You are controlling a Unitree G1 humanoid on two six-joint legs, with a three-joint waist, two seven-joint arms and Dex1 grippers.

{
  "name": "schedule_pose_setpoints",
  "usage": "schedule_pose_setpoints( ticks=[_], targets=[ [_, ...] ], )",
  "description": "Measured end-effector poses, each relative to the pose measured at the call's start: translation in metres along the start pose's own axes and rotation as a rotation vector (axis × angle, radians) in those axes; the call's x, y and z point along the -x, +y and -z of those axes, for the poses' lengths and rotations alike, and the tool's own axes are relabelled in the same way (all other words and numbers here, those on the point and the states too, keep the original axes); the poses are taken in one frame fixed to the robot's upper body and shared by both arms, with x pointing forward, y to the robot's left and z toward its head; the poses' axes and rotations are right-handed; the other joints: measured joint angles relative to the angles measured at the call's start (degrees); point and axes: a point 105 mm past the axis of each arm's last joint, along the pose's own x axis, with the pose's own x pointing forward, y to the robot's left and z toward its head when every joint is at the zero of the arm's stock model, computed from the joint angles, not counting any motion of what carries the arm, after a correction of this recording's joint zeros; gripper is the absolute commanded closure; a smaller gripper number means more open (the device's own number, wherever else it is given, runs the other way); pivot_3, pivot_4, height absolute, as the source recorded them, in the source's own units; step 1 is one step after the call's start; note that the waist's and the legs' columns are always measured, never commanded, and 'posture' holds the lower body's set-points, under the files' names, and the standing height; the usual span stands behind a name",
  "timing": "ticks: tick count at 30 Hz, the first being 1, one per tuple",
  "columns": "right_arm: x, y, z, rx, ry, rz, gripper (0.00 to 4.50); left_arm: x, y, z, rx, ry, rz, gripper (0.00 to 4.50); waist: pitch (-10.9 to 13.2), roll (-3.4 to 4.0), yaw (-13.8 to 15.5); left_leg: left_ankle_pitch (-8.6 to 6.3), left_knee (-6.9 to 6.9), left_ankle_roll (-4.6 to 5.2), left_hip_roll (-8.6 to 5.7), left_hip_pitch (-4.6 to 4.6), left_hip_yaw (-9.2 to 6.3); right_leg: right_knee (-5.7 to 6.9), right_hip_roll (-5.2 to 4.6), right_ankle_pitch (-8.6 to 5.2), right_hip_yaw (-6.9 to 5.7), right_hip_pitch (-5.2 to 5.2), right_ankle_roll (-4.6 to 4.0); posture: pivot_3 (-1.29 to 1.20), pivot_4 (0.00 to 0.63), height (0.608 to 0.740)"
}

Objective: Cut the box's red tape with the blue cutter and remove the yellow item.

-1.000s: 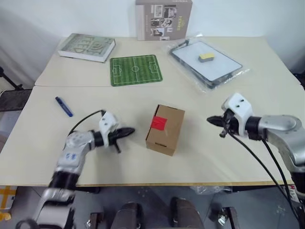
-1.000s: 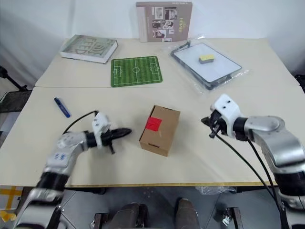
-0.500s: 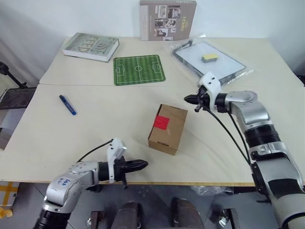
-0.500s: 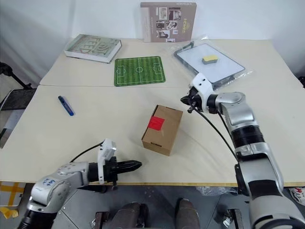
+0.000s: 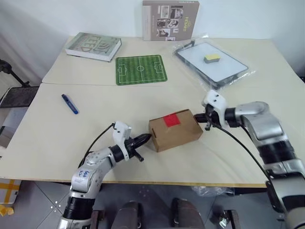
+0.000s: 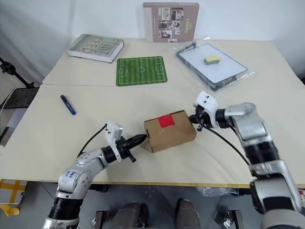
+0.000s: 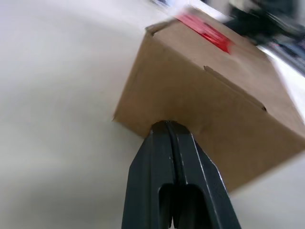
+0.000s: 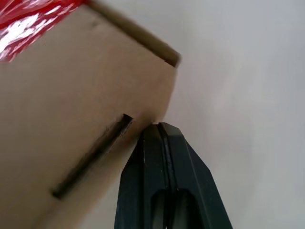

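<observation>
Box turned since a second ago: now lies crosswise near table front edge, red tape up. Left gripper and right gripper, both shut and empty, press opposite ends. Blue cutter untouched near left edge. Cutting not yet begun.

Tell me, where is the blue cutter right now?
The blue cutter lies on the table on the robot's left side, apart from the box and nearer the robot than the book.

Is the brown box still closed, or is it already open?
Closed. The red tape lies uncut on the box, whose flaps are flat.
</observation>
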Motion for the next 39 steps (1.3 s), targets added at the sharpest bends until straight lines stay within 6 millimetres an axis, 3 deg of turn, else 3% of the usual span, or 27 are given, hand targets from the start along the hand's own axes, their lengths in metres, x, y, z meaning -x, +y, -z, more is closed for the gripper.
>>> schedule_pose_setpoints(
  ticks=[7, 10, 17, 29, 39],
  targets=[
    [0.021, 0.036, 0.017, -0.062, 0.059, -0.014, 4.50, -0.016, 0.009, -0.007, -0.037, 0.000, 0.018, 4.48, 0.0, -0.02, 0.8, -0.02, 0.00, -0.02, -0.05, 0.00, 0.01, -0.03, -0.01, 0.00, 0.01, 0.00, 0.00, 0.00, 0.150, 0.740],
    [0.027, 0.065, 0.026, -0.117, 0.090, -0.034, 4.50, -0.026, 0.011, -0.009, -0.064, 0.010, 0.064, 4.48, 0.0, -0.04, 1.3, -0.03, 0.00, -0.03, -0.06, -0.03, -0.06, -0.09, -0.02, 0.01, -0.03, 0.02, 0.00, 0.00, 0.150, 0.740],
    [0.038, 0.099, 0.031, -0.205, 0.125, -0.050, 4.50, -0.041, 0.008, -0.006, -0.113, 0.044, 0.160, 4.48, 0.0, -0.05, 1.2, -0.04, 0.00, -0.02, -0.16, -0.03, -0.04, -0.10, -0.03, 0.02, -0.02, 0.03, 0.03, 0.00, 0.150, 0.740],
    [0.048, 0.097, 0.040, -0.236, 0.148, 0.049, 4.50, -0.052, 0.003, -0.004, -0.173, 0.063, 0.250, 4.48, 0.0, -0.07, 1.4, -0.02, 0.03, 0.03, -0.19, -0.02, -0.04, -0.11, -0.03, 0.04, -0.02, 0.07, 0.06, 0.00, 0.150, 0.740],
    [0.064, 0.088, 0.042, -0.198, 0.151, 0.075, 4.50, -0.050, 0.006, -0.006, -0.190, 0.064, 0.253, 4.48, 0.0, -0.09, 1.6, -0.04, 0.03, 0.07, -0.19, -0.02, -0.04, -0.12, -0.03, 0.05, -0.02, 0.08, 0.08, 0.00, 0.150, 0.740]
  ],
)
